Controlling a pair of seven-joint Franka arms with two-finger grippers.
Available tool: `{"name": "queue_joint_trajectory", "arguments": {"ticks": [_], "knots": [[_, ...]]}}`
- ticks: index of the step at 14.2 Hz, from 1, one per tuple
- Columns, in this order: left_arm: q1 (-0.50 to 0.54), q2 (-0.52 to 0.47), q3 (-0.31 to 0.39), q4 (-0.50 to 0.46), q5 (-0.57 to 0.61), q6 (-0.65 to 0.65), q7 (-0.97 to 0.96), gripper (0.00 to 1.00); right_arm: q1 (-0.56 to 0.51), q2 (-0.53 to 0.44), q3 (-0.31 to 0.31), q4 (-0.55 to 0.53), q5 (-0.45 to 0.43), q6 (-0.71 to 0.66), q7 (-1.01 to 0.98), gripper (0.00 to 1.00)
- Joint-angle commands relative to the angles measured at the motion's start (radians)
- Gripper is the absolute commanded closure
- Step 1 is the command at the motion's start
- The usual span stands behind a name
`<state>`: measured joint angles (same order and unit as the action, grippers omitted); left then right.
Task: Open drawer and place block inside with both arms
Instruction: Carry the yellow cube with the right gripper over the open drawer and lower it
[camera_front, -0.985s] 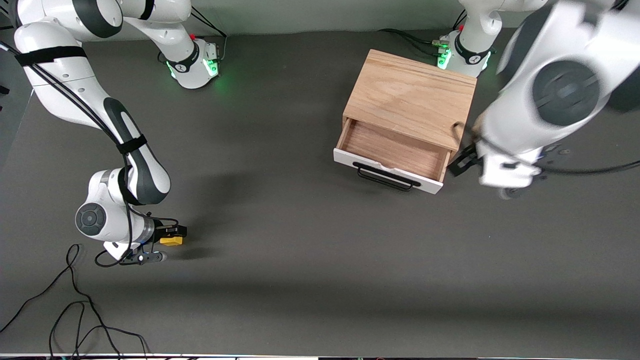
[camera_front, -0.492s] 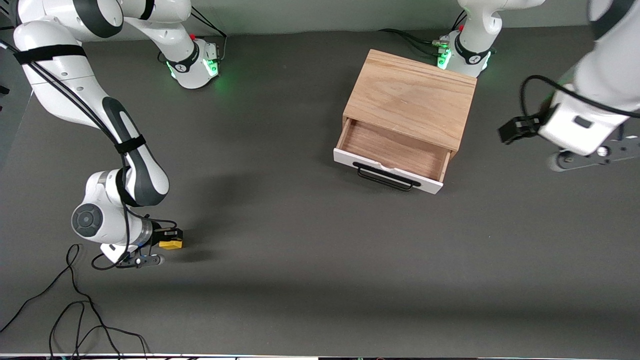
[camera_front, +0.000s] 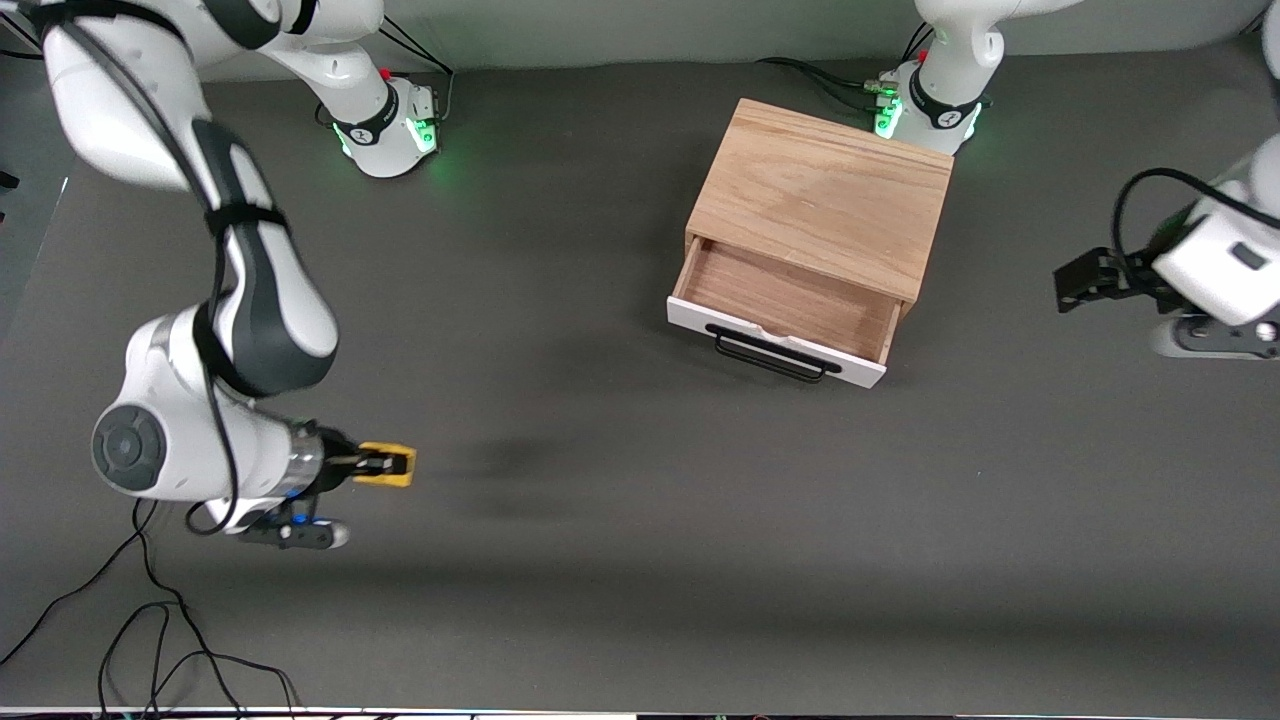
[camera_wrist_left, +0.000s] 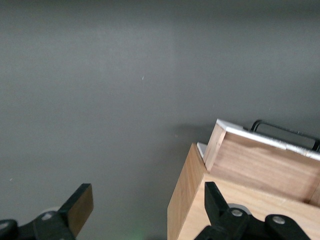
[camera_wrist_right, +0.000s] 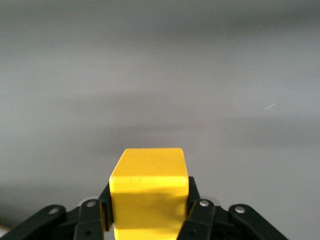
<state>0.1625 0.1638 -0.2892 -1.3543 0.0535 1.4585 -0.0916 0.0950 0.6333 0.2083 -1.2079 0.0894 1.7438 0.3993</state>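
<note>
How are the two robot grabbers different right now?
The right gripper is pinching the yellow block; the left gripper holds nothing. The right gripper's fingers are squeezed in on the block; the left gripper's fingers are spread wide open. The right gripper is up over bare table at its arm's end; the left gripper is up beside the cabinet. Both are black with two fingers.

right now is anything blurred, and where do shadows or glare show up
Front view: sharp except for the moving right arm and its block, which are blurred; a soft shadow lies on the table beside the block held in the right gripper; green light glows at both arm bases. Right wrist view: block crisp, table smeared into streaks. Left wrist view: the drawer is clear, the left gripper open, no glare.
</note>
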Motion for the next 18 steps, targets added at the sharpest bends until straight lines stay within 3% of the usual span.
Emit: {"name": "queue_joint_trajectory", "arguments": {"ticks": [1, 4, 8, 10, 15, 18], "knots": [[0.043, -0.046, -0.002, -0.058, -0.038, 0.072, 0.021, 0.01, 0.078, 0.017, 0.075, 0.148, 0.024, -0.062, 0.236, 1.0], [0.028, -0.049, -0.008, -0.063, -0.035, 0.069, -0.124, 0.01, 0.187, 0.017, 0.14, 0.234, 0.02, -0.05, 0.448, 1.0], [0.003, -0.053, -0.011, -0.062, -0.029, 0.051, -0.134, 0.01, 0.363, 0.028, 0.137, 0.254, 0.013, 0.031, 0.585, 1.0], [0.0, -0.053, -0.013, -0.06, -0.027, 0.039, -0.131, 0.01, 0.449, 0.069, 0.131, 0.249, -0.041, 0.089, 0.627, 1.0], [0.006, -0.052, -0.002, -0.059, -0.038, 0.037, 0.012, 0.01, 0.554, 0.167, 0.128, 0.245, -0.108, 0.163, 0.736, 1.0], [-0.073, -0.067, 0.069, -0.06, -0.046, 0.034, 0.015, 0.01, 0.594, 0.192, 0.128, 0.242, -0.12, 0.164, 0.789, 1.0]]}}
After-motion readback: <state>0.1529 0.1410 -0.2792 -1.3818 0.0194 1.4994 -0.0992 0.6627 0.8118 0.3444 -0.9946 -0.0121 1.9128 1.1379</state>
